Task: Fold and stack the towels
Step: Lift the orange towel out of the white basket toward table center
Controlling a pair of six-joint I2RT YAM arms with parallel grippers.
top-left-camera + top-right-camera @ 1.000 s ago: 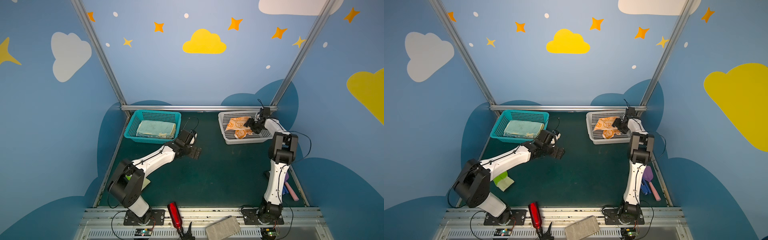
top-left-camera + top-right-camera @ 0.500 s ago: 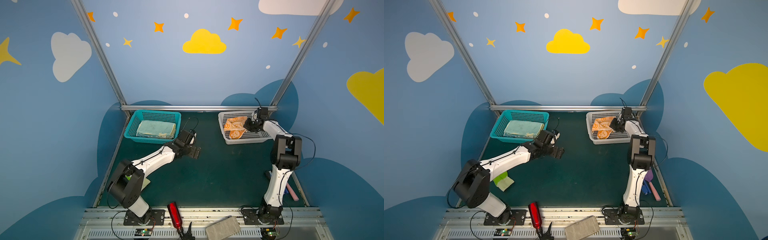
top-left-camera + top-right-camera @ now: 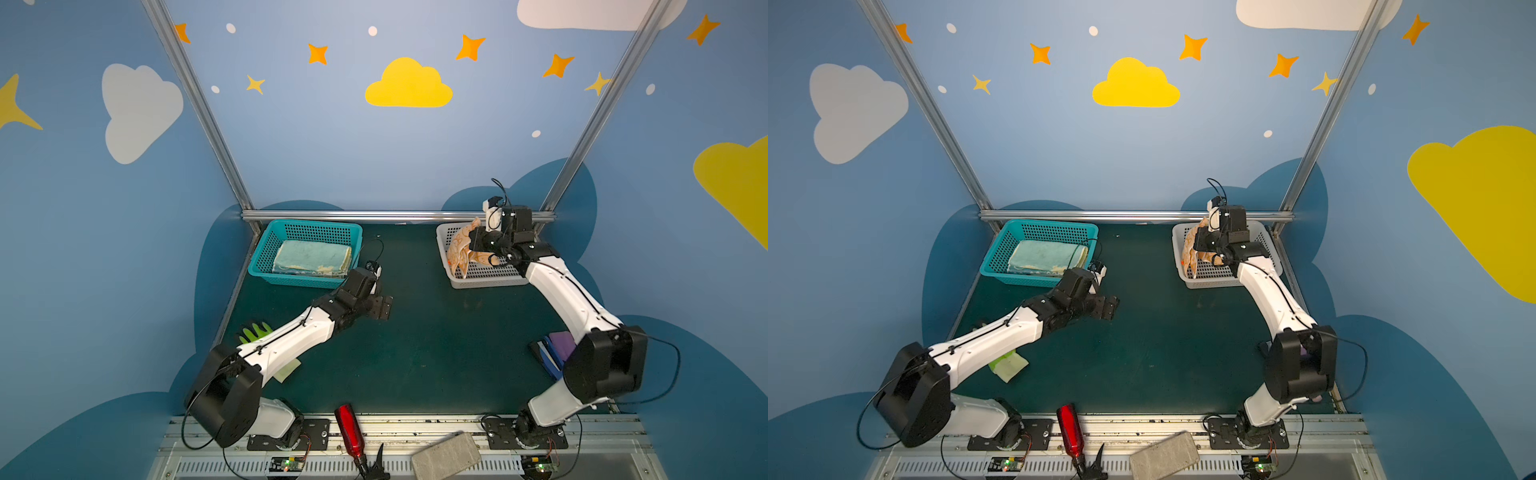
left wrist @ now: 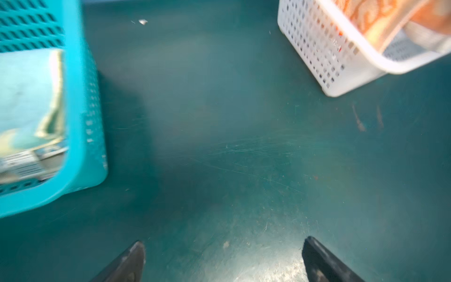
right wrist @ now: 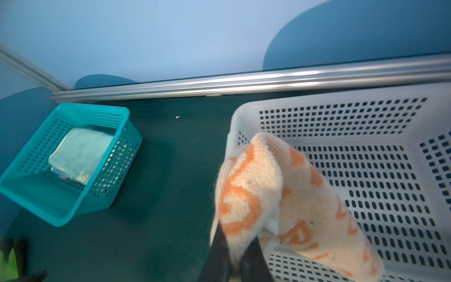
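My right gripper (image 5: 236, 258) had clamped the orange towel (image 5: 253, 193) and lifted it above the white basket (image 3: 486, 281). Left gripper (image 4: 223, 258) hung with jaws apart. Next, I reckoned: spread it flat.

I have shut the right gripper (image 5: 237, 246) on the orange towel (image 5: 253, 185) — it stood open a second ago. The towel is now raised off the white basket (image 3: 484, 283) floor.
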